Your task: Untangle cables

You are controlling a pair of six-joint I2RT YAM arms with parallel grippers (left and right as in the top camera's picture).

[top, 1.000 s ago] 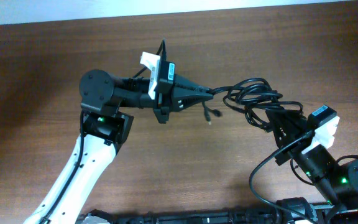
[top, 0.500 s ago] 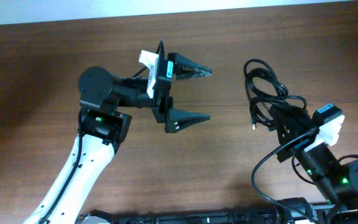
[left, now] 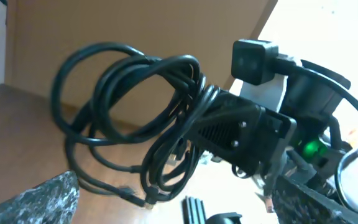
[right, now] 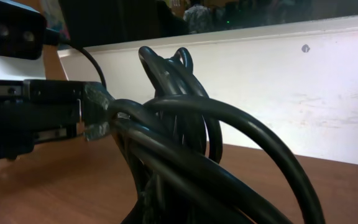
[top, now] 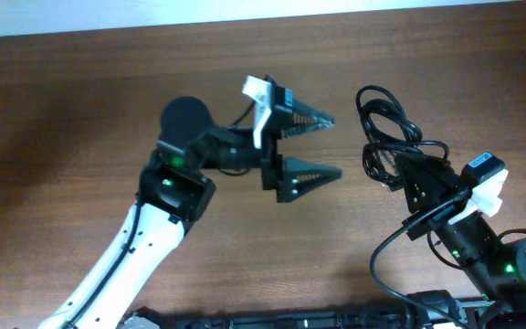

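You are holding the cables (top: 386, 128) in your right gripper (top: 400, 174), whose jaws are pinching together on the lower part of the bundle, toward the right side of the wooden table (top: 80, 100). Your left gripper (top: 336, 144) is standing with its fingers spread wide and gripping nothing. It is just left of the bundle and pointing at it, with a clear gap between the two. In the left wrist view the cords are looping over and through one another in a single bunch at the right gripper's fingers. That bunch is lifted off the wood. As I am reading it, the untangling is barely under way: no cord is lying apart from the others, and every loop is waiting to be drawn out. You are probably lining up to take one loose loop with the open left fingers while the right is anchoring the rest.
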